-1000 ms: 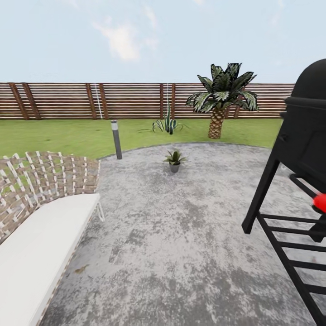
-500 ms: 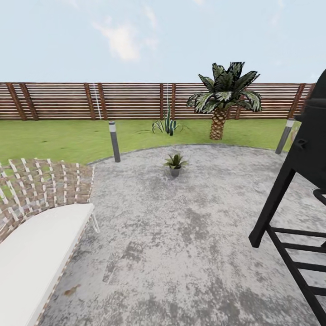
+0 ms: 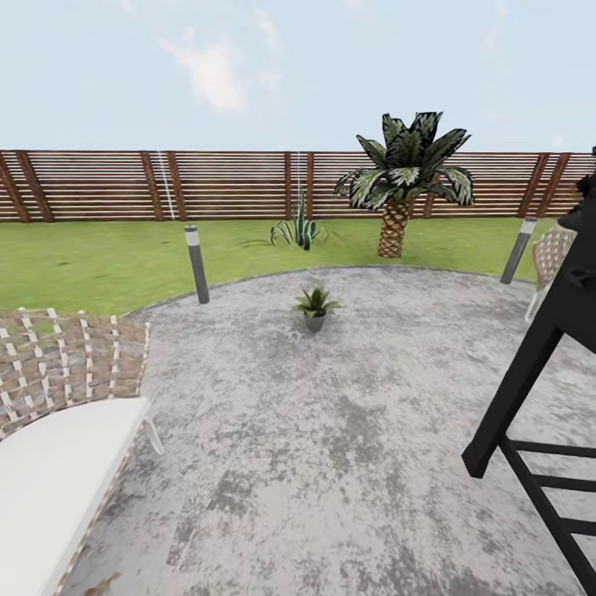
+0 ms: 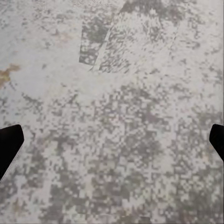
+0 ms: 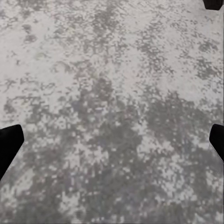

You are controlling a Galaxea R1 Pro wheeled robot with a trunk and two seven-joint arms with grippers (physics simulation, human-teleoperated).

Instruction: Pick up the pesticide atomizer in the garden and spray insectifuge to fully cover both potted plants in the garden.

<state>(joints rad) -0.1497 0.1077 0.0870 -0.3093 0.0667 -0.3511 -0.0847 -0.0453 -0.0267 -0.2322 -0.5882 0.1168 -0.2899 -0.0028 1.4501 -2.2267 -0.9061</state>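
While you face the patio:
Potted plant: mid-patio, well ahead of you.
Left gripper: fingers spread, empty.
Right gripper: fingers spread, empty.
Atomizer: unlocated.

Black grill stand and woven lounger cut by frame edges.

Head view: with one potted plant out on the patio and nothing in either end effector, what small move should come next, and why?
Probably keep driving the base forward to search for the atomizer. The left end effector and right end effector both hang open over bare paving, holding nothing. One potted plant stands on the patio beyond the black grill, so spraying likely cannot start yet.
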